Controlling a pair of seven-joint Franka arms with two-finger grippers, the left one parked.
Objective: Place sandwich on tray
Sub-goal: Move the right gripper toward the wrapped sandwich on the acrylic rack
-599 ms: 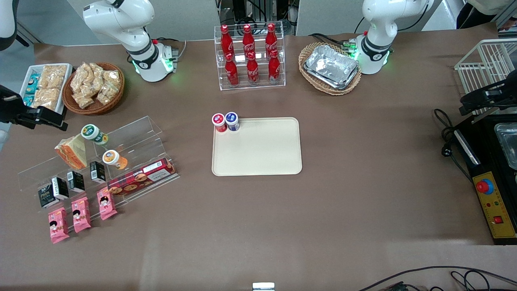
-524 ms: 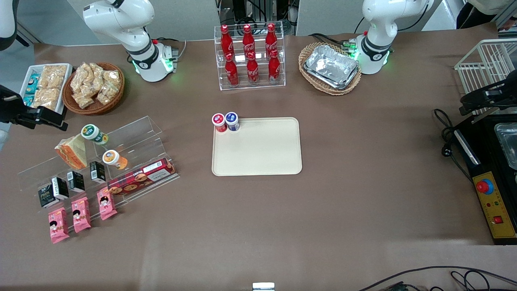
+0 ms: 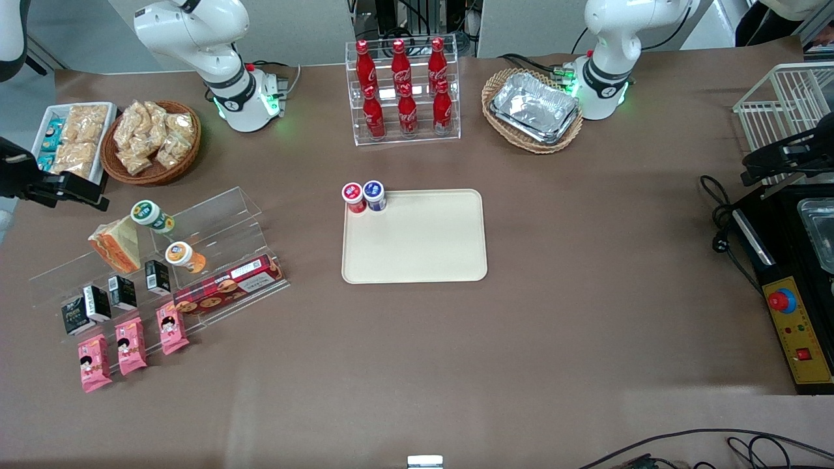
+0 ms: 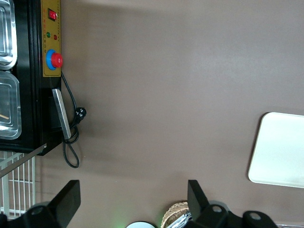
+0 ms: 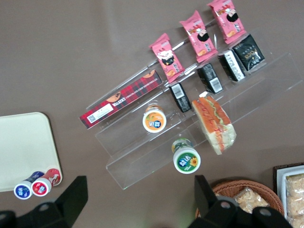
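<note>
1. The triangular wedge sandwich in clear wrap (image 3: 117,244), pale bread with orange-red filling layers, leans on the upper step of a clear acrylic stepped display shelf (image 3: 218,212) toward the working arm's end of the table.
2. In the front view, the sandwich lies at about nine o'clock from the large flat cream-beige rectangular plastic tray (image 3: 423,244), well apart from it.
3. The black two-finger gripper (image 3: 94,195) hangs above the table at about eleven o'clock from the sandwich, near it but not touching it.
4. In the right wrist view, the gripper's (image 5: 138,187) fingers (image 5: 76,190) are spread wide and released, with nothing between them.
5. A small green-lidded cup (image 3: 151,215) sits just beside the sandwich at about one o'clock, and an orange-lidded cup (image 3: 182,255) stands one step lower.
6. Four small black cartons (image 3: 122,291) stand on the shelf at about six o'clock from the sandwich.
7. A red-lidded cup (image 3: 353,195) and a blue-lidded cup (image 3: 374,193) stand touching each other at the tray's eleven o'clock corner.
8. The rest of the tray's surface is bare.
</note>
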